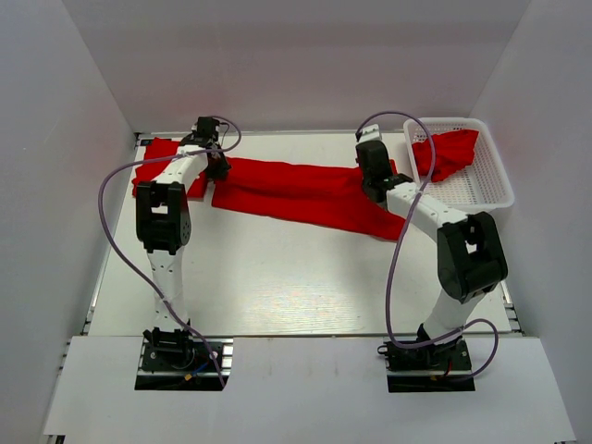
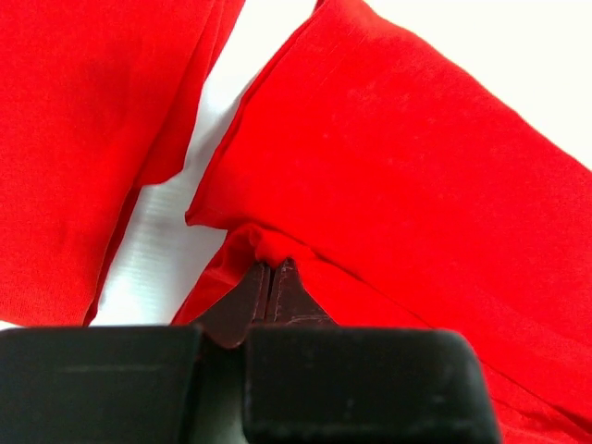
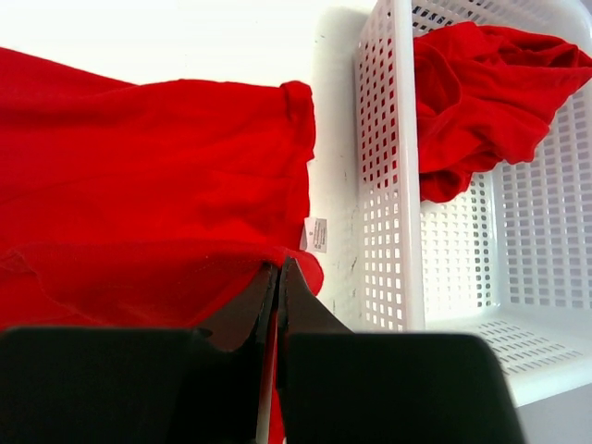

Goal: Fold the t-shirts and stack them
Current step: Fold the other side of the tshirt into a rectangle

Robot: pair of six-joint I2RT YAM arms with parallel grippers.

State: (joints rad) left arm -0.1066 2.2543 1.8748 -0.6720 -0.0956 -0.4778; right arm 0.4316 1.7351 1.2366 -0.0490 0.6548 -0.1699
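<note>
Here, left pincer [image 2: 271,277]: fingers together, clamped on a fold at the left end of the spread t-shirt [image 1: 296,190].
Right pincer [image 3: 278,273]: fingers together, nipping the same shirt's right end, near its white label [image 3: 316,233].
Spread t-shirt: 1, a long band across the far half of the table [image 1: 277,277], between the 2 arms.
Second t-shirt [image 1: 155,157]: 1, far left corner, just beside the band.
Third t-shirt [image 1: 450,148]: 1, crumpled in the basket [image 1: 495,196].
Basket: 1, white mesh, far right.
Red t-shirts: 3.
</note>
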